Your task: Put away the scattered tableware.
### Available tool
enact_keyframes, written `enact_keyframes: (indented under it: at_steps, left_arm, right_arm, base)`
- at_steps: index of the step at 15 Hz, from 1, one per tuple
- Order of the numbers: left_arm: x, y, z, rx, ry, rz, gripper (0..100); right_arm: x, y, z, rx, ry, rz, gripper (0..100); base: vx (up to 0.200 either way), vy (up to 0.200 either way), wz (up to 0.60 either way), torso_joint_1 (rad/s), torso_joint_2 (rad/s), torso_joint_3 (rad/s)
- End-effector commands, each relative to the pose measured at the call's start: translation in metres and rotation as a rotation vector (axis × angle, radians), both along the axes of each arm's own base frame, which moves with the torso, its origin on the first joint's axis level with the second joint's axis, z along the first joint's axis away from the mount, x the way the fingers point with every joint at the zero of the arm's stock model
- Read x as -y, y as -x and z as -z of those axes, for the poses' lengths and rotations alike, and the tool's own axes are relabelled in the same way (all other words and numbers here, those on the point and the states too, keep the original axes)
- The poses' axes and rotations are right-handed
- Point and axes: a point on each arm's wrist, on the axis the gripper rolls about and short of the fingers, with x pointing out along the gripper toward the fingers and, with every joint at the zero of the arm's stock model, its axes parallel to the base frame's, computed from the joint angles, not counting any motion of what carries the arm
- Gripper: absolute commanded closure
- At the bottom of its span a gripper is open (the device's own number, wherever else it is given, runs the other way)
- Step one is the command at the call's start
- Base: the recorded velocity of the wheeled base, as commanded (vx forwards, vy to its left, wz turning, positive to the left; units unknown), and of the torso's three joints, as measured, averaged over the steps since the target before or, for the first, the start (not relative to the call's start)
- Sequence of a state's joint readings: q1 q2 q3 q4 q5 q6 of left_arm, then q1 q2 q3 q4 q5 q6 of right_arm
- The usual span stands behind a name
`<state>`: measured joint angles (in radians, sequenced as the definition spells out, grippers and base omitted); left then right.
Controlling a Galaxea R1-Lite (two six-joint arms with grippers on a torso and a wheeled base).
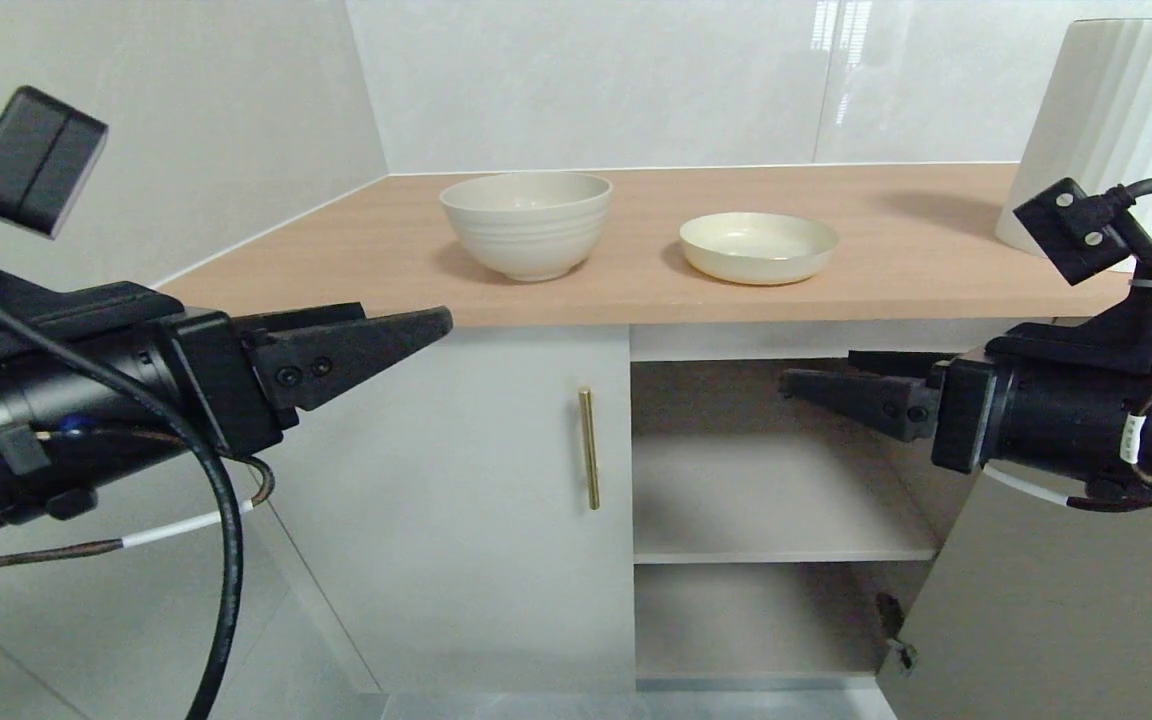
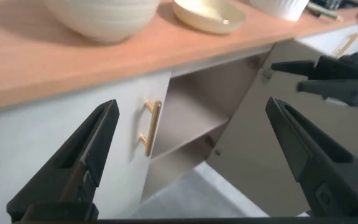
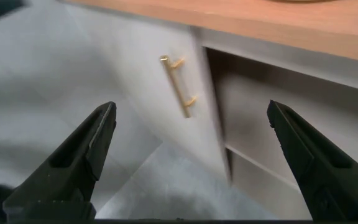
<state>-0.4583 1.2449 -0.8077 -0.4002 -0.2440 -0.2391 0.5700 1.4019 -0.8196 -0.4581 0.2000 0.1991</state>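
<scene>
Currently left claw [image 2: 191, 107], right claw [image 3: 191, 109] spread, empty; cabinet door [image 1: 1036, 600] open; ribbed vase [image 1: 1116, 110] near dish [image 1: 758, 246].

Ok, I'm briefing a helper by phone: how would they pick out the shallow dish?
Look at the wooden counter above the cabinet with one door open. Two cream pieces sit on it; the dish is the one above the open shelves. Unlike the deep ribbed bowl beside it, it is low and smooth.

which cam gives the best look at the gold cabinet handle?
Head view: the gold handle is whole, upright and unblocked on the closed door. The left wrist view and the right wrist view also catch it whole, but tilted.
</scene>
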Motion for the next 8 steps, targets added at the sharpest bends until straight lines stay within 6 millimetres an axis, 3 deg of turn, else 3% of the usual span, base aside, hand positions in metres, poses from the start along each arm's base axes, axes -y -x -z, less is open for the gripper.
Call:
enact_keyframes:
  at_steps: [1,8]
  left_arm:
    - [-0.0013,0.0029,-0.0029,0.011,0.007,0.0,0]
    - [0.0017,-0.0031,0.0031,-0.02,-0.006,0.003,0]
  right_arm:
    - [-0.0005,-0.0008,0.0,0.001,0.002,0.006,0]
    - [0.0003,-0.0008,0.0006,0.009,0.015,0.035,0]
  base:
    - [0.0,0.0,0.0,0.0,0.0,0.0]
    - [0.0,0.0,0.0,0.0,-0.01,-0.006]
